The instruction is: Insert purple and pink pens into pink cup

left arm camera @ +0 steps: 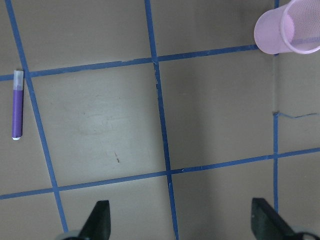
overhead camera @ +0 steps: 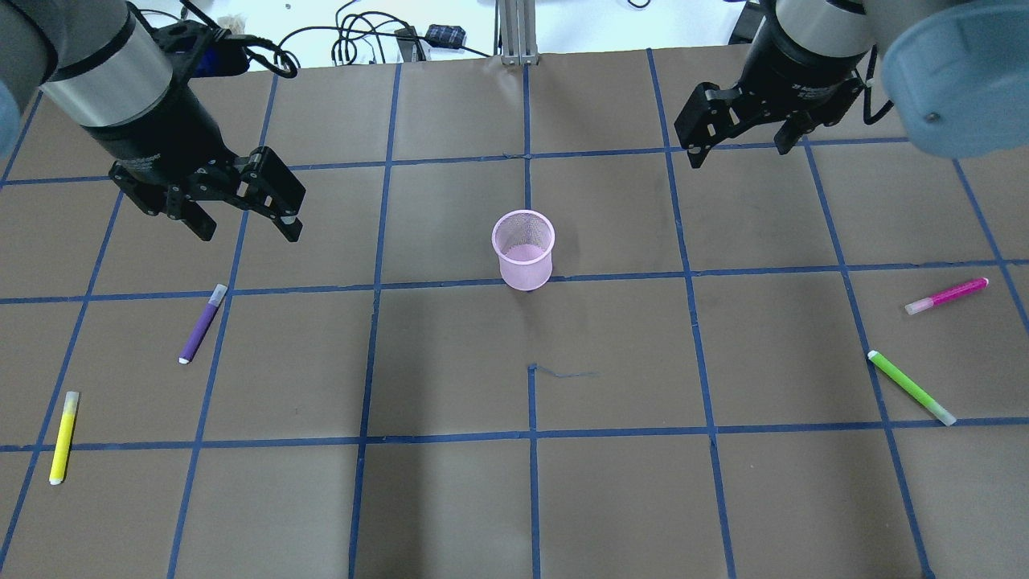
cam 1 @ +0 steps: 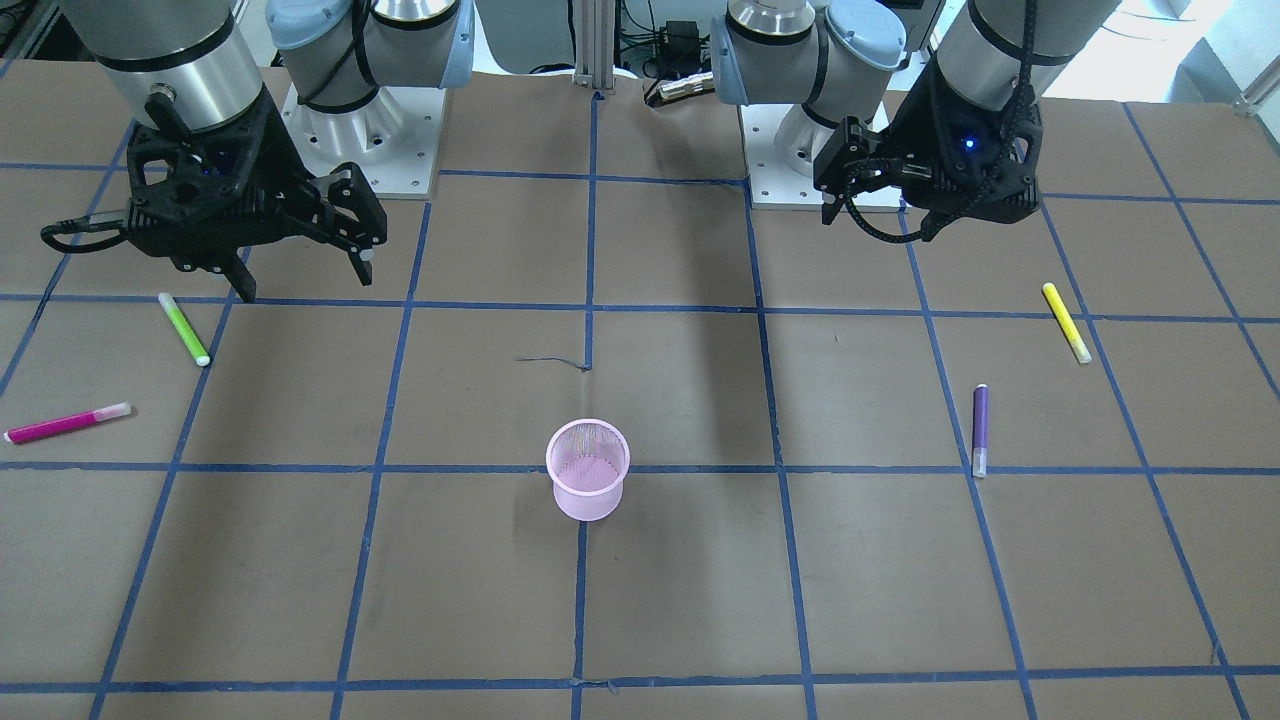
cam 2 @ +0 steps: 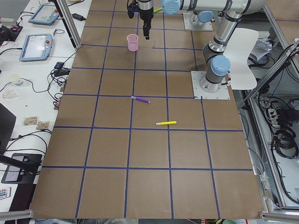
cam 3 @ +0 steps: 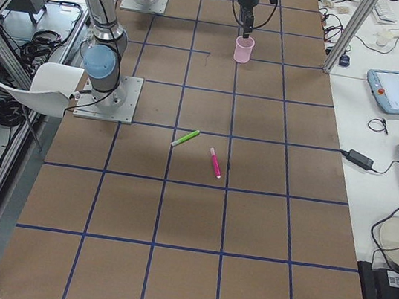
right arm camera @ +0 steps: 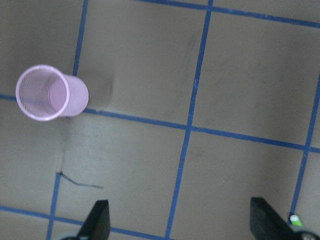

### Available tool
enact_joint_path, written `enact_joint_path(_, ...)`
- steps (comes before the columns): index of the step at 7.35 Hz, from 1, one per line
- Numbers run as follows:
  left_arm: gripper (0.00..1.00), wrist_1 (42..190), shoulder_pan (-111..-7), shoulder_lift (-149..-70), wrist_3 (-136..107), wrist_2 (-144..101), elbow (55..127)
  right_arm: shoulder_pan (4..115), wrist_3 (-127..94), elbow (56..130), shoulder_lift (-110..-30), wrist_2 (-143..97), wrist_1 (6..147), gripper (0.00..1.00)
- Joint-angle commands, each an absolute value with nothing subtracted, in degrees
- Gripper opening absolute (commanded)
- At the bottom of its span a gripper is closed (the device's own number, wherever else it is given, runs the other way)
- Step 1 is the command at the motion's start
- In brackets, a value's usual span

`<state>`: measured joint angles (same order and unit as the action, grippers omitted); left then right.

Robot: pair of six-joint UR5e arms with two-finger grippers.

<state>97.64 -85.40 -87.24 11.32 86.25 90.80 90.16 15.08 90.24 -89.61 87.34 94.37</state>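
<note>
Overhead exterior view: nearest lie a yellow pen [overhead camera: 63, 438], well short of the left gripper's [overhead camera: 245, 227] fingers and outward of them, and a green pen [overhead camera: 911, 387], well short of the right gripper's [overhead camera: 739, 150] fingers. Farther on, the purple pen [overhead camera: 201, 323] lies flat near the left fingers, on their near side. The pink pen [overhead camera: 947, 295] lies well apart from the right fingers, outward. The cup [overhead camera: 523, 249] stands upright between both pairs. Both pairs are spread wide, holding nothing.
</note>
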Motion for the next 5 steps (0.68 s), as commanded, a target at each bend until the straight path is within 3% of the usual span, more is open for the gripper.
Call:
enact_joint_path(1, 1.00, 96.95, -80.11, -88.76, 12.56, 86.22, 91.05, 88.17, 40.41, 90.44, -91.23, 93.91, 87.90, 1.00)
enact_joint_path(5, 1.00, 92.64, -64.81, -92.28, 24.19, 86.40, 93.95, 67.57, 74.07, 91.49, -89.75, 98.18, 89.11, 1.00)
